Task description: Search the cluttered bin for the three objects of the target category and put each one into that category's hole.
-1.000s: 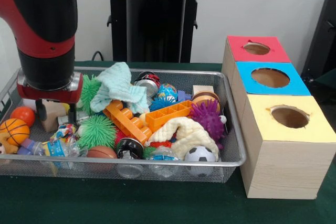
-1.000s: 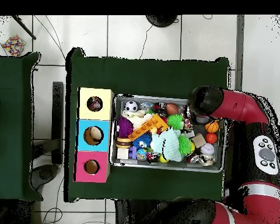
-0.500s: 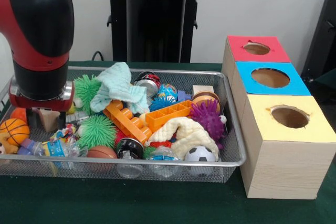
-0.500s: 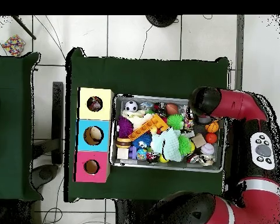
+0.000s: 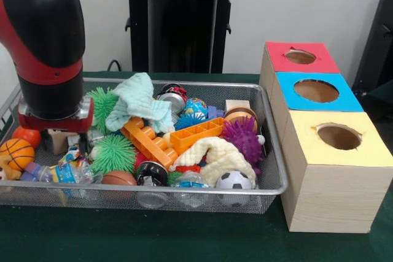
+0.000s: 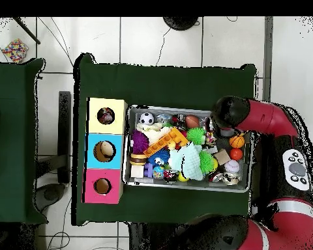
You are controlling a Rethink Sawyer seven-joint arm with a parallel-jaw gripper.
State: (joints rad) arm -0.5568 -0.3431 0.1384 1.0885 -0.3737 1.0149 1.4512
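Several candidates are sitting in the silver wire-mesh bin (image 5: 184,191); you are reading them left to right in the front view.

1. Small orange rubber basketball (image 5: 16,153) and plain orange ball (image 5: 26,135), lying against the left wall. They are probably light, hard and slick, and likely to roll. You would be taking them across the widest part.
2. Red and black gripper (image 5: 55,124), hanging low over the bin's left end, just above a pale wooden block (image 5: 59,141). Its fingers are showing below the body, so you can tell that it is wide open and not holding anything.
3. Green spiky rubber ball (image 5: 113,153), soft and yielding, so a squeeze through the middle is likely to hold.
4. Mint-green cloth (image 5: 140,104), limp and draping over its neighbours.
5. Orange plastic building bricks (image 5: 184,136), stiff, lying tilted.
6. Black-and-white soccer ball (image 5: 234,180), pressing on the front wall, beside a cream knitted hat (image 5: 215,157).
7. Purple spiky ball (image 5: 244,138), near the right wall.
8. Red-topped wooden box (image 5: 276,59), blue-topped box (image 5: 344,104) and yellow-topped box (image 5: 362,151), standing right of the bin, each with one round hole.

Nothing is showing you the target category. Balls are the most plentiful.
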